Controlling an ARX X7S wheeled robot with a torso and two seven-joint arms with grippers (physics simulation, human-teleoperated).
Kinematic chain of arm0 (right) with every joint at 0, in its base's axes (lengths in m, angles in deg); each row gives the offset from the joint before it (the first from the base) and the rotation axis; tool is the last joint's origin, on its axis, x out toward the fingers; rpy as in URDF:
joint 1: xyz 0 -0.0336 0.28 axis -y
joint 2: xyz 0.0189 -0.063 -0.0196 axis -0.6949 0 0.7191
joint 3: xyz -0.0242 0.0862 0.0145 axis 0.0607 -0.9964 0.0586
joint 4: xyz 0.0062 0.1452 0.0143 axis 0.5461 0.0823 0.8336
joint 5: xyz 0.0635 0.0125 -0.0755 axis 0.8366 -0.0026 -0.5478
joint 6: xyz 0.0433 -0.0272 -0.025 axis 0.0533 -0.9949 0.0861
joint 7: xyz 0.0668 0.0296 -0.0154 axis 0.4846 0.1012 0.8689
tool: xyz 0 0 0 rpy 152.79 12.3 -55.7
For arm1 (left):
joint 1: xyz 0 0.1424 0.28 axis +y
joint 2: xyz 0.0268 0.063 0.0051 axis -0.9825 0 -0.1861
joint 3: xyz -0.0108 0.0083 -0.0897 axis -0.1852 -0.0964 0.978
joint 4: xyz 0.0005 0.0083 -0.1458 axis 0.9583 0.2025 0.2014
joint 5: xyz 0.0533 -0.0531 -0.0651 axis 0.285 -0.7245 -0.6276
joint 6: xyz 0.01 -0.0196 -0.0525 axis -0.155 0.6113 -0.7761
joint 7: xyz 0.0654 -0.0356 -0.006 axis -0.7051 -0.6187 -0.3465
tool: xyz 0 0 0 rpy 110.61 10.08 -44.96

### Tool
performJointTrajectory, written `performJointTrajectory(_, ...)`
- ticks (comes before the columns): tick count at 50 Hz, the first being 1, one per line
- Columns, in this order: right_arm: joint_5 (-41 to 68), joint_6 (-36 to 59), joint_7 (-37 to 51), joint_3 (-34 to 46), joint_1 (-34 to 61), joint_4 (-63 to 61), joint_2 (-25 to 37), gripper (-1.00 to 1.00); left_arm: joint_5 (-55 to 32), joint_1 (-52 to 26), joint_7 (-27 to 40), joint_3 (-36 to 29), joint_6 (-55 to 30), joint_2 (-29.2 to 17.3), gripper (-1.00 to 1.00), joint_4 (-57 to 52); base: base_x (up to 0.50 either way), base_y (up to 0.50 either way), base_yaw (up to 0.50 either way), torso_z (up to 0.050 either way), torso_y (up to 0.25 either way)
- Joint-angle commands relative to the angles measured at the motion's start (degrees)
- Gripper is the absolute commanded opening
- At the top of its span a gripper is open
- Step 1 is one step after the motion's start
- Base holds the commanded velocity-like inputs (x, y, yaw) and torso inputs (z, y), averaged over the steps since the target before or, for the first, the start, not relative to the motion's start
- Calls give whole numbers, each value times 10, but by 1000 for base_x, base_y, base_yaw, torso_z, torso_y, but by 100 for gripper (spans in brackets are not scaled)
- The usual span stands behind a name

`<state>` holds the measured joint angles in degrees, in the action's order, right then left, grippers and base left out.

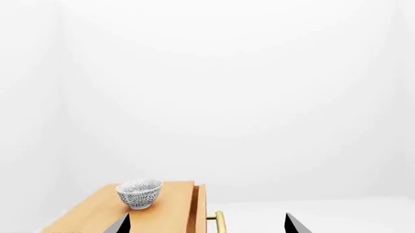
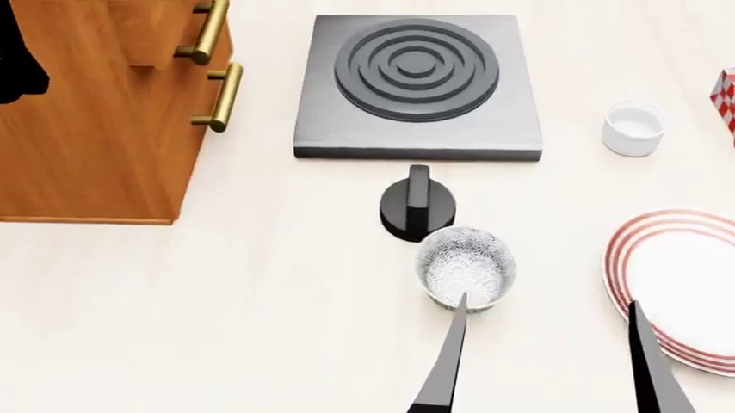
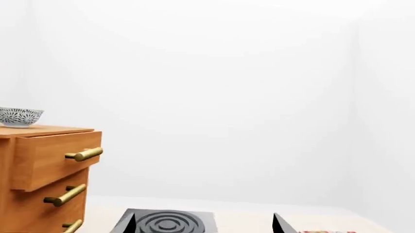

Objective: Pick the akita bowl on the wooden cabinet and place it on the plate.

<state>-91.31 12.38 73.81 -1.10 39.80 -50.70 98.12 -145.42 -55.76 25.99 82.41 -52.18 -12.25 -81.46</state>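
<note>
Akita bowl (image 1: pixel 139 193) sits upright on top of the wooden cabinet (image 1: pixel 97 211), near the far edge, away from the brass bar handles (image 1: pixel 219 221); right wrist view confirms it, bowl (image 3: pixel 19 116) at the far side of the cabinet top (image 3: pixel 45 165), untouched.

Left gripper (image 1: pixel 207 224): two dark fingertips (image 1: pixel 120 225) visible at the frame edge in the left wrist view, set wide apart, nothing between them; it is level with the cabinet top, bowl in front of it, no contact. In the head view only a dark bit of the left arm (image 2: pixel 17 52) shows over the cabinet (image 2: pixel 92 129); bowl itself not visible there.

Right gripper (image 2: pixel 552 353): fingers (image 2: pixel 442 370) spread apart, holding nothing; hovers over the counter (image 2: pixel 230 301), between a speckled grey bowl (image 2: pixel 466 268) and the plate (image 2: pixel 683 288); one fingertip overlaps the speckled bowl's rim in the head view, contact cannot be told.

Plate is at the right side of the counter, red rings round the rim, partly cut by the frame edge.

Other items: grey square stove (image 2: pixel 417 86) with rings; black knob (image 2: pixel 418 203) just in front of it; small plain white cup (image 2: pixel 634 127) to the right of the stove; red-and-white checked object (image 2: pixel 724 99) at the far right edge, mostly cropped.
</note>
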Motion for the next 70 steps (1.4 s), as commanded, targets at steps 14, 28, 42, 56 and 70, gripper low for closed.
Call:
performJointTrajectory(14,13,-5,14,4,2,-1,9,100,-9,10,6,-6,25,-16,100,2,0,445,0,0,0)
performJointTrajectory(28,29,-12,21,2,2,2,14,100,-24,8,3,-3,50,-16,100,-3,0,0,0,0,-118)
performJointTrajectory(42,29,-7,27,12,5,-4,21,100,-194,-148,187,10,-43,-28,100,58,0,0,0,0,0)
performJointTrajectory(56,38,-15,33,12,3,-7,28,100,-253,-266,248,-45,-37,-17,100,199,40,0,0,0,0)
performJointTrajectory(70,39,-19,37,19,4,-4,36,100,-278,-264,258,-56,-21,-28,100,192,455,0,0,0,0)
